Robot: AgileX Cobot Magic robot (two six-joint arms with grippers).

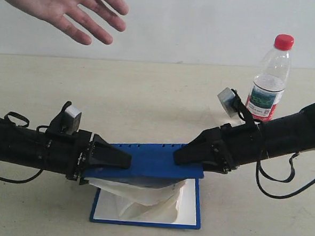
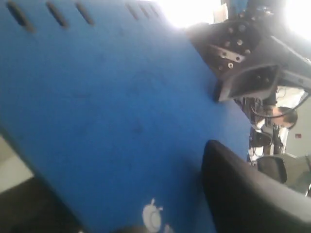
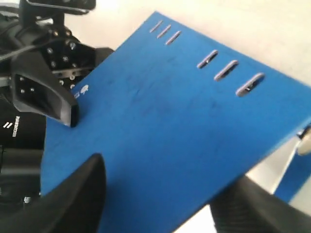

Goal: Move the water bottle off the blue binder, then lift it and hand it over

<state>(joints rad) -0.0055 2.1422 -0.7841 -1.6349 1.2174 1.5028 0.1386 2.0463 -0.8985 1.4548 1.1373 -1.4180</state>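
At 6 o'clock on the beige table [image 1: 148,96]: flat dark-blue rectangular binder [image 1: 155,159], cover lifting, white pages [image 1: 142,194] sagging beneath. The left gripper [image 1: 120,159] is closing around the cover's 9 o'clock edge and the right gripper [image 1: 183,154] its 3 o'clock edge. Small clear plastic water bottle with red cap [image 1: 268,84] standing upright off the binder at 2 o'clock. Bare open hand [image 1: 68,5] hovering at 11 o'clock.

the raised cover of the blue binder [image 1: 149,159] spans the middle, its ends between the open fingers of the left hand [image 1: 124,160] and the right hand [image 1: 181,156]; both arms bar a low pass across. behind them the tabletop [image 1: 148,96] lies open. the water bottle [image 1: 269,82] stands just behind the right arm, free from above. a person's palm [image 1: 68,8] hangs over the far left.
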